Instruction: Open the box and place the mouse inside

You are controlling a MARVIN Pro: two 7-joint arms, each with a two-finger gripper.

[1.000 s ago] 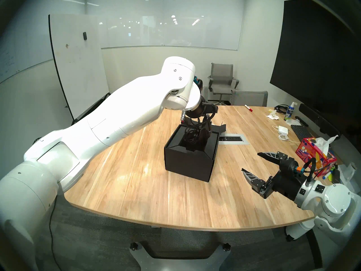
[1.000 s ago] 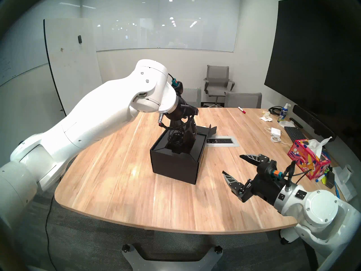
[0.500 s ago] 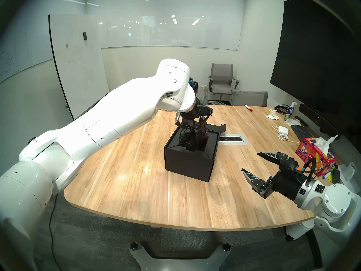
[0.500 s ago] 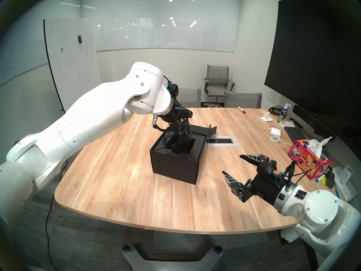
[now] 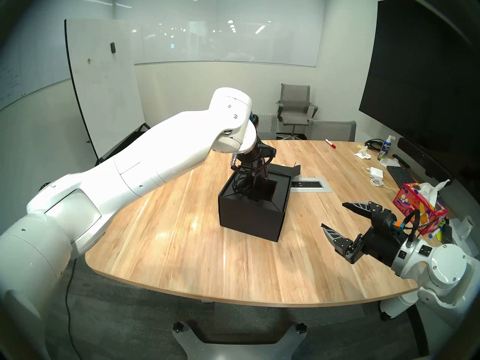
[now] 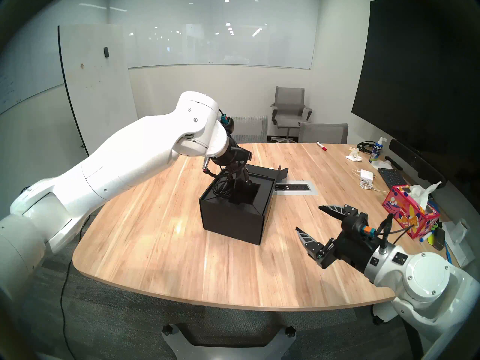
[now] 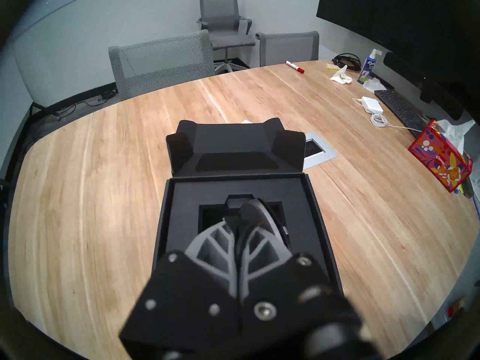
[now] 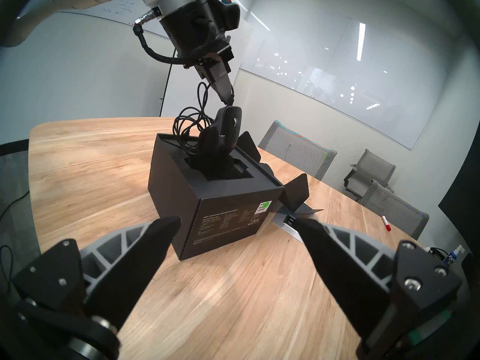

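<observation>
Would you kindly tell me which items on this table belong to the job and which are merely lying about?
In the job:
box
mouse, cable
left gripper

Lying about:
tissue box
keyboard
charger
red marker
spray bottle

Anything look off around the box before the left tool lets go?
Yes: the mouse stands nearly on end over the recess of the box, and its cable loops up loosely over the insert rather than tucked inside. The left tool pinches its top.
</observation>
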